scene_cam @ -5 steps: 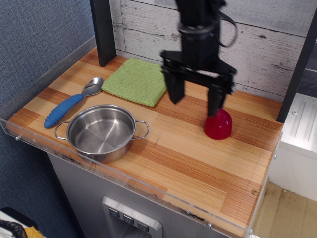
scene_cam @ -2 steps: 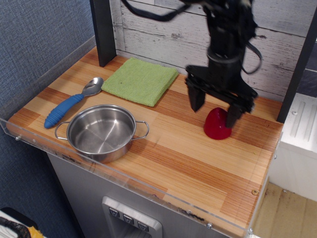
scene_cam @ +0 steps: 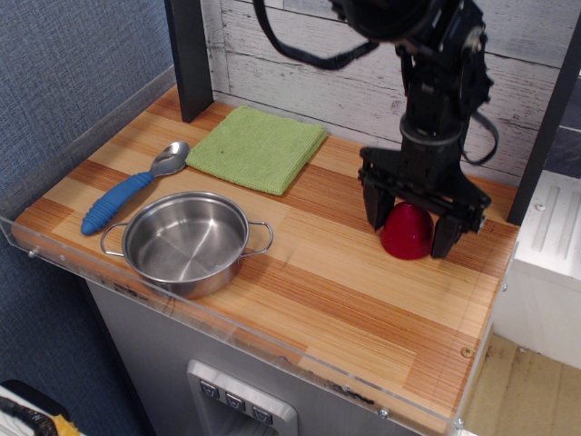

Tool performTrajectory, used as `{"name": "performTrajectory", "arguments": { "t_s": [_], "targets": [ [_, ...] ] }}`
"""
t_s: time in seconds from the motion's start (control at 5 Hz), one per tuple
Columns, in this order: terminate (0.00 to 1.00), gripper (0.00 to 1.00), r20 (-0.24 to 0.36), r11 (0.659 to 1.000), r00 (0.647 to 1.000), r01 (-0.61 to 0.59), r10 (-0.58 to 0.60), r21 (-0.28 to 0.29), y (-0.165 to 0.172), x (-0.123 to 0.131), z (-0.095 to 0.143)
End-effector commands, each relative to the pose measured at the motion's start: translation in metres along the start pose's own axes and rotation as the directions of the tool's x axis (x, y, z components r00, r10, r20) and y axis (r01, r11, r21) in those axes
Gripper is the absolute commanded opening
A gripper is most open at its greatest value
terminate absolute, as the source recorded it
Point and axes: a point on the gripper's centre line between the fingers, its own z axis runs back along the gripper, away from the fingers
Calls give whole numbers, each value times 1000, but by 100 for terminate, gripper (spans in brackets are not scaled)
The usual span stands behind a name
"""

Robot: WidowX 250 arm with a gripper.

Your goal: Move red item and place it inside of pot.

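While the gripper [scene_cam: 410,229] straddles the red item [scene_cam: 406,231] with jaws open, grasping is underway; next, closing, then carrying to the pot [scene_cam: 185,242].

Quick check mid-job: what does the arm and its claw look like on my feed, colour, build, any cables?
The arm is all black, built of chunky rounded segments with a cylindrical wrist. A black cable loops from its upper part, another curves beside the wrist. The claw is black too: a wide crossbar carrying two flat, blocky fingers. No readable markings show.
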Motion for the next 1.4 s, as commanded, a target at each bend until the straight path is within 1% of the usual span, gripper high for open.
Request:
{"name": "performTrajectory", "arguments": {
  "t_s": [0.0,0.2,0.4,0.6,0.8,1.0,1.2],
  "targets": [
    [0,0,34,1000,999,12,-11,-23,3,1,19],
    [0,0,57,998,998,17,-14,-55,16,-9,63],
    [0,0,42,991,999,18,-13,-132,49,-42,116],
    [0,0,4,993,1000,-21,22,-113,82,-80,144],
    [0,0,-70,1000,998,4,-6,-20,106,-116,131],
    [0,0,-103,1000,995,-2,4,25,113,-132,98],
    [0,0,-110,999,993,-33,37,37,114,-141,65]
  ]
}}
